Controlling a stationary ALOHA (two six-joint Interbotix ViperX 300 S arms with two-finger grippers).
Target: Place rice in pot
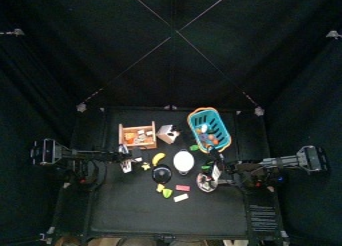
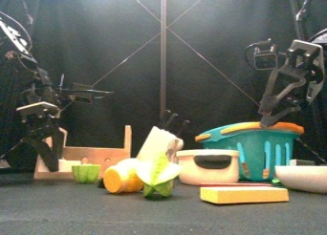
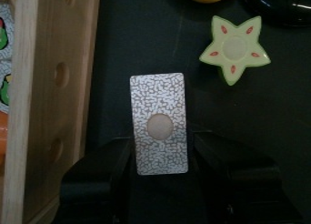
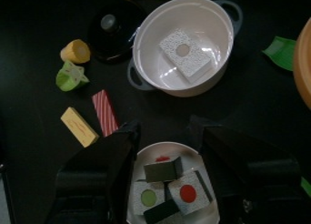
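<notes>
Rice packet [image 3: 159,124] lies flat on bare tabletop [image 3: 243,127]; wooden crate [image 3: 49,91] crowds one side, star piece [image 3: 235,47] sits near the other. Pot [image 4: 183,47] mouth unobstructed from above; teal basket [image 2: 255,143] just beside it.

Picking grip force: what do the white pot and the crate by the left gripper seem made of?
White pot: probably glossy plastic or enamelled metal, its smooth wall catching light. Crate: pale unfinished wood, judging by its matte slats and faint grain.
</notes>
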